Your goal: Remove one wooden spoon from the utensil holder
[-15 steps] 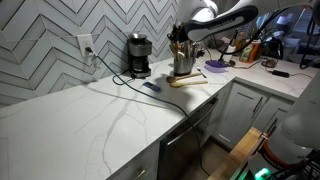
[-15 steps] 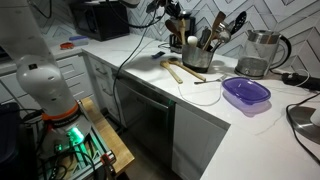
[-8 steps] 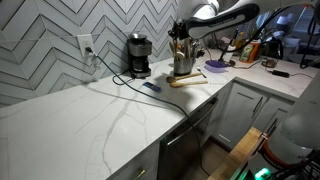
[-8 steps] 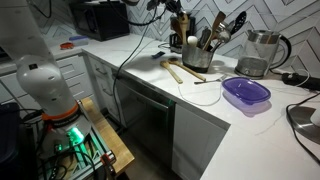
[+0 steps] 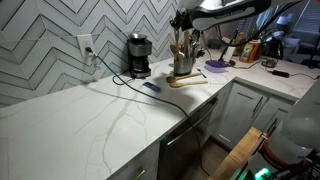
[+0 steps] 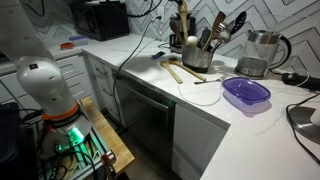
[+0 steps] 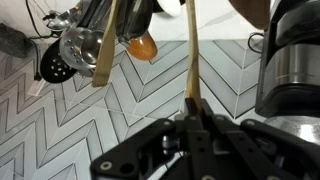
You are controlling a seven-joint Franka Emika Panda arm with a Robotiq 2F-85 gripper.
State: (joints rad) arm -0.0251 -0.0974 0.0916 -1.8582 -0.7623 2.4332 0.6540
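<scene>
My gripper (image 5: pixel 182 20) is shut on the slim handle of a pale wooden spoon (image 5: pixel 183 42) and holds it upright above the silvery utensil holder (image 5: pixel 185 65). In an exterior view the gripper (image 6: pixel 180 9) is at the top edge, with the spoon (image 6: pixel 182 28) hanging down toward the holder (image 6: pixel 197 58). In the wrist view the jaws (image 7: pixel 192 122) clamp the handle (image 7: pixel 191 60). The holder (image 7: pixel 76 46) with other utensils shows at top left. I cannot tell whether the spoon's bowl is clear of the holder.
Two wooden utensils (image 6: pixel 172 70) lie on the counter in front of the holder. A black and silver coffee maker (image 5: pixel 139 55) stands against the wall with a cable (image 5: pixel 122 79). A purple dish (image 6: pixel 246 93) and a kettle (image 6: pixel 262 52) are beside the holder.
My gripper has risen straight up over the holder with the wooden spoon in it. The spoon has come up with it.
</scene>
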